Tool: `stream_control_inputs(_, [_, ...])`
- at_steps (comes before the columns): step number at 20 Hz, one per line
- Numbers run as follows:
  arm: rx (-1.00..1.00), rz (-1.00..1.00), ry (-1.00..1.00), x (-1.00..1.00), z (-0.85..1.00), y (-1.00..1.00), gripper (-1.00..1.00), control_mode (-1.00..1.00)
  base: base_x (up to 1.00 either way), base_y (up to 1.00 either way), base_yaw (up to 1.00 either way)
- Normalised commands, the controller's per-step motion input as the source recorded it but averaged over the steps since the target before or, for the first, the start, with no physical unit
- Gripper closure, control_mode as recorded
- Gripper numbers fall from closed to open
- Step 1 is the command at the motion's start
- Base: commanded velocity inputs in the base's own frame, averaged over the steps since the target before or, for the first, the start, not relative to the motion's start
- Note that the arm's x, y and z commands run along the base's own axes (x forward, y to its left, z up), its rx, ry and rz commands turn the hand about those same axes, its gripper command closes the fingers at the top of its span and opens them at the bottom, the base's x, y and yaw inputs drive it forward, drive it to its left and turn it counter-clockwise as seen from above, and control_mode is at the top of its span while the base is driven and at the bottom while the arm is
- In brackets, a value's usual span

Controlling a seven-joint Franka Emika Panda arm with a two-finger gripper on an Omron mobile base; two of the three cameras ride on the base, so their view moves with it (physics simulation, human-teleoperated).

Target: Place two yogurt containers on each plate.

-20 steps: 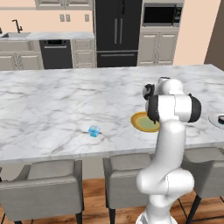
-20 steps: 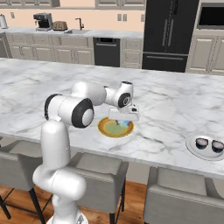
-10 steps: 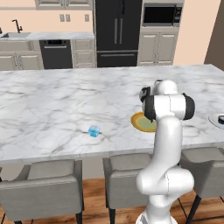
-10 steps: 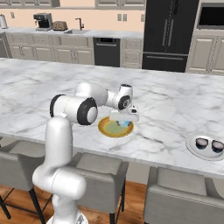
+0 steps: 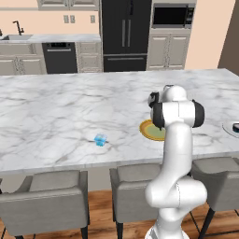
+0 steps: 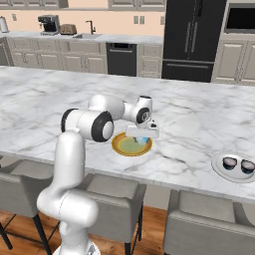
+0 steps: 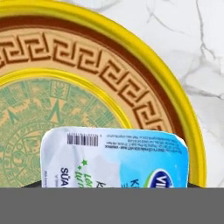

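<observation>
Hand view, pincer (image 6: 143, 139) gripping light-blue yogurt tub (image 7: 114, 157) over yellow-rimmed plate (image 7: 183, 113); right base view, white plate (image 6: 219, 168) with two dark cups (image 6: 237, 164)

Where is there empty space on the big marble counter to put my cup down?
The widest bare marble runs left of and behind the loose blue yogurt tub. Another bare strip lies between the yellow-rimmed plate and the white plate. The yellow-rimmed plate is crowded: the gripper hangs over it with a tub.
</observation>
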Motion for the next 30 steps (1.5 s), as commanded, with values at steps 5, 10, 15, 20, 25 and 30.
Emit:
stream_control_inputs(5, [0.0,0.0,0.0,-0.03,0.0,0.0,-1.0,-1.0,0.0,0.0,0.0])
stream_control_inputs(10, [0.0,0.0,0.0,-0.01,0.05,-0.01,-1.0,-1.0,0.0,0.0,0.0])
stream_control_inputs(15, [0.0,0.0,-0.04,-0.12,0.42,-0.01,-1.0,-1.0,0.0,0.0,0.0])
stream_control_inputs(20, [0.0,0.0,-0.1,-0.49,0.5,0.03,-1.0,-1.0,0.0,0.0,0.0])
stream_control_inputs(25, [-0.02,0.0,-0.13,-0.83,0.17,0.35,-1.0,-1.0,0.0,0.0,0.0])
stream_control_inputs(30, [0.0,0.04,-0.28,-0.85,0.3,0.98,-1.0,-1.0,0.0,0.0,0.0])
